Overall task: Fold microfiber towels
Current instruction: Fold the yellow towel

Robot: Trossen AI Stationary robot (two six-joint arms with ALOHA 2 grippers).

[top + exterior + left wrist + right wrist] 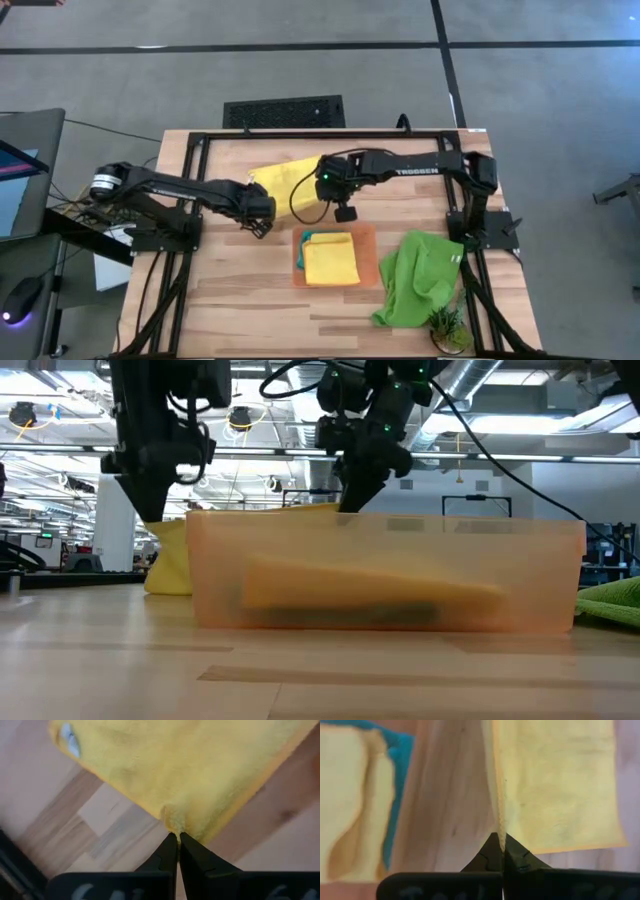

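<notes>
A bright yellow microfiber towel lies on the wooden table behind the orange tray, with both grippers shut on its near edge. My left gripper is at its near left corner, my right gripper at its near right. In the low view the towel's edge spans between them. On the tray a folded yellow towel rests on a teal towel. A lime green towel lies crumpled on the table to the right. My left gripper pinches a corner of the yellow towel between its two fingertips, coming steeply from above. The cloth gathers into a small pucker at the tips and spreads away beyond them toward the table. One layer or several, I cannot tell. My right gripper pinches the yellow towel at its edge between the two fingertips, pointing steeply down. A fold runs up from the tips, and the cloth fans out beyond it. That part is raised off the table.
A small green plant stands at the table's near right corner. Black frame rails run along the table's left, far and right sides. Bare wood shows at the near left.
</notes>
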